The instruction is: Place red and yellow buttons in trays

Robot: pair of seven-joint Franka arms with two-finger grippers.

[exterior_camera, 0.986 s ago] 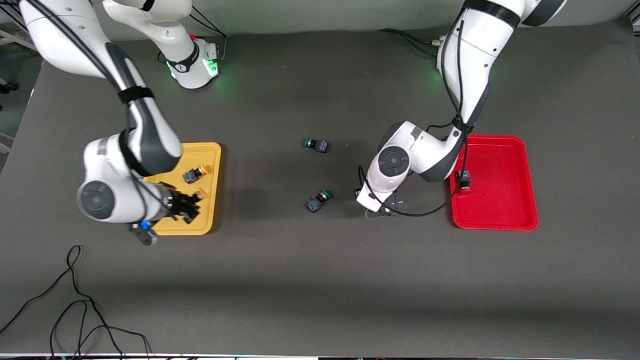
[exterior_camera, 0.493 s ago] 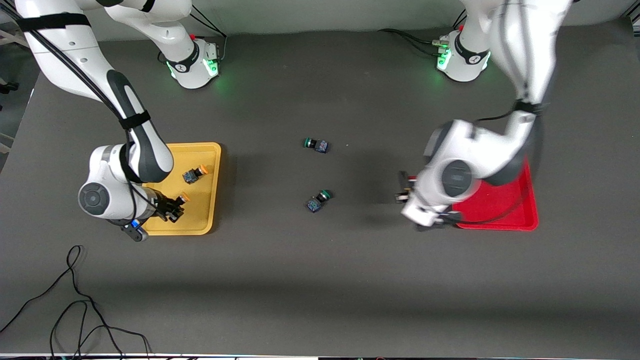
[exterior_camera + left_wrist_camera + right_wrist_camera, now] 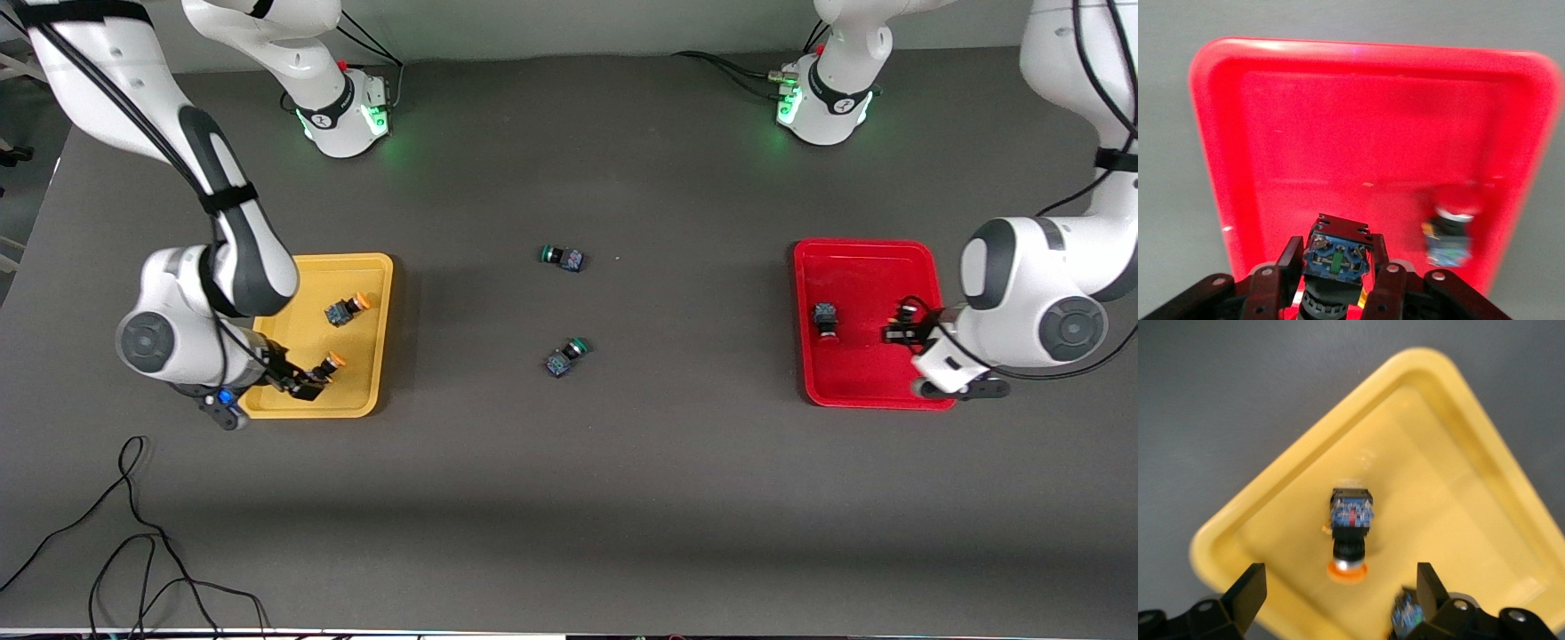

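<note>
The left gripper [image 3: 900, 332] clasps a red button [image 3: 1336, 257] over the red tray [image 3: 876, 378], beside another red button [image 3: 825, 319] lying inside; the right gripper [image 3: 298, 380], fingers spread, hangs over the yellow tray [image 3: 373, 391] above a released yellow button [image 3: 324, 366].

The front view looks down from high across the tabletop [image 3: 569, 498], facing both robot bases and covering the whole work area. The left wrist view looks closely down past its own hand [image 3: 1337, 280] into the red tray [image 3: 1211, 133], also visible in the front view [image 3: 867, 384]. The right wrist view looks closely down into the yellow tray [image 3: 1271, 513], likewise shared with the front view [image 3: 378, 333].
</note>
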